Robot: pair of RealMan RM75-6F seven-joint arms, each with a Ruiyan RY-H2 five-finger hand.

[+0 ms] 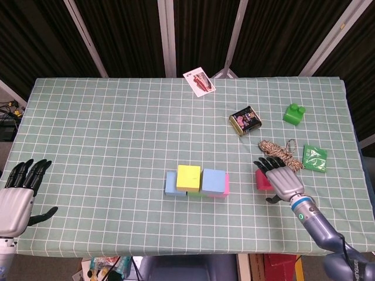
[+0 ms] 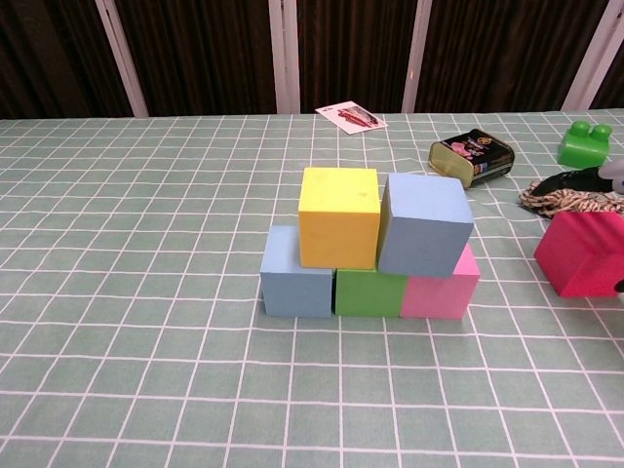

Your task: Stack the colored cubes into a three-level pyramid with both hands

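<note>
Right robot hand (image 1: 282,180) draped over the magenta foam cube (image 2: 583,253), grip unconfirmed.
Cube sits on the green checked tabletop (image 1: 117,134), right of the two-level foam cube stack (image 2: 369,253); left robot hand (image 1: 17,196) open, fingers spread.

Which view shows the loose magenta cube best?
The chest view: the magenta cube shows two full faces, only its right edge cropped. In the head view the right hand covers part of it, leaving a large part in view.
</note>
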